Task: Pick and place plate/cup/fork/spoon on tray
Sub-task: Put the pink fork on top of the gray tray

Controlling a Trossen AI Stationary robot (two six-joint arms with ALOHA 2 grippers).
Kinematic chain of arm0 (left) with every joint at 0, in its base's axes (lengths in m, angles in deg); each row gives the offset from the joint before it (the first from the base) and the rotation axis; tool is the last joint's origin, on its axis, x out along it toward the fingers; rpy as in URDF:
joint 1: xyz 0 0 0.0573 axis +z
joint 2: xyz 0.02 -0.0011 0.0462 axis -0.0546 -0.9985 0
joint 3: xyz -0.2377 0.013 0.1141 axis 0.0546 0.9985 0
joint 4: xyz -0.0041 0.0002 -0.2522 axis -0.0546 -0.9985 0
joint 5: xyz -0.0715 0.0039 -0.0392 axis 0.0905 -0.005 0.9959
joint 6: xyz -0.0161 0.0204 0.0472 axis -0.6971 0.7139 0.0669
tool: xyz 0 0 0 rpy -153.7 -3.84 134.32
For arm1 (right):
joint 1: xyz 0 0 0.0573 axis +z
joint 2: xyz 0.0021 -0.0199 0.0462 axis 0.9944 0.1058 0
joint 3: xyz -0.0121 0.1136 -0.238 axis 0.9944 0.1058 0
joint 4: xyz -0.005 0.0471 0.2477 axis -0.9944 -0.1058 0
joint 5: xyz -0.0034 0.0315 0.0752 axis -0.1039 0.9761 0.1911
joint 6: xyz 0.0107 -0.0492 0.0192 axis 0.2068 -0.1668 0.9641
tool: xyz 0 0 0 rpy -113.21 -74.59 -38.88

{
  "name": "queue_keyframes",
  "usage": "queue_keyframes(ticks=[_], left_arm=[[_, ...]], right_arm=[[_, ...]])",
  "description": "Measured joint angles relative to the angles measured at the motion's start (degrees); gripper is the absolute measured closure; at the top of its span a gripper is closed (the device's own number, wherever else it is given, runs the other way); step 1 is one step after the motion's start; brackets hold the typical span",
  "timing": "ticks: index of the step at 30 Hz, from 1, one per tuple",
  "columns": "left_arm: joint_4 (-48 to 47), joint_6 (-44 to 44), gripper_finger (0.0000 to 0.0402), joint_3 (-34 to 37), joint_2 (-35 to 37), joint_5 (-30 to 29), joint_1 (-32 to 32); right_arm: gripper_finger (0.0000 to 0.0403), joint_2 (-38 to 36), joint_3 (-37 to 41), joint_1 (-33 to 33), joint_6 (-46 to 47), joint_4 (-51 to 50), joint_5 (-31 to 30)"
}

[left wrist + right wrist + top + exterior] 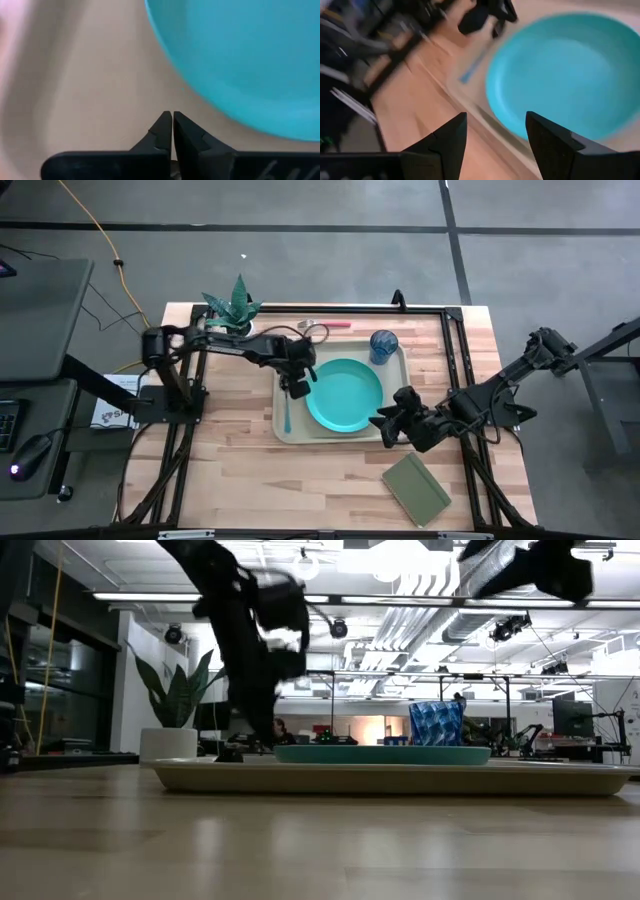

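Left gripper (297, 387), fingers closed and empty, above the tray's (342, 434) left side by the plate (344, 395); right gripper (385, 427) open at the tray's near-right rim.

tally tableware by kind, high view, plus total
plate: 1, on the tray
cup: 1, on the tray
spoon: 1, on the tray
fork: 1, on the table beyond the tray
Total: 4

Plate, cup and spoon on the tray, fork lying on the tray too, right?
Not the fork. In the high view the fork lies on the table beyond the tray's far rim, off it. The plate, cup and spoon are on the tray.
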Motion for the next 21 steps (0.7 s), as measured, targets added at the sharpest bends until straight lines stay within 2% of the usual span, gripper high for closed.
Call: queue_keyframes(ticks=[4, 7, 10, 13, 16, 21], left_arm=[[1.4, -2.6, 0.0401, 0.0, 8.8, 0.0, 0.3], [5.2, -5.5, 0.0401, 0.4, 17.3, 0.1, 0.3], [14.8, -9.3, 0.0401, 4.4, 27.3, 0.3, -0.7], [26.8, -13.4, 0.0401, 11.5, 37.1, 0.3, -2.2], [38.0, -17.4, 0.0401, 19.6, 45.7, -2.9, -4.8], [48.2, -22.6, 0.0401, 29.8, 55.6, -6.9, -8.0]], right_arm=[[0.0208, -0.2, 0.0, -2.0, -5.8, 8.7, -4.0], [0.0208, -0.5, 0.0, -5.5, -14.7, 16.0, -2.7], [0.0208, -0.6, 0.0, -10.2, -22.9, 22.0, 1.5], [0.0208, -0.8, 0.0, -14.9, -29.2, 26.6, 6.3], [0.0208, -1.0, 0.0, -18.8, -35.0, 30.5, 11.7], [0.0208, -1.0, 0.0, -23.3, -44.1, 37.7, 18.9]])
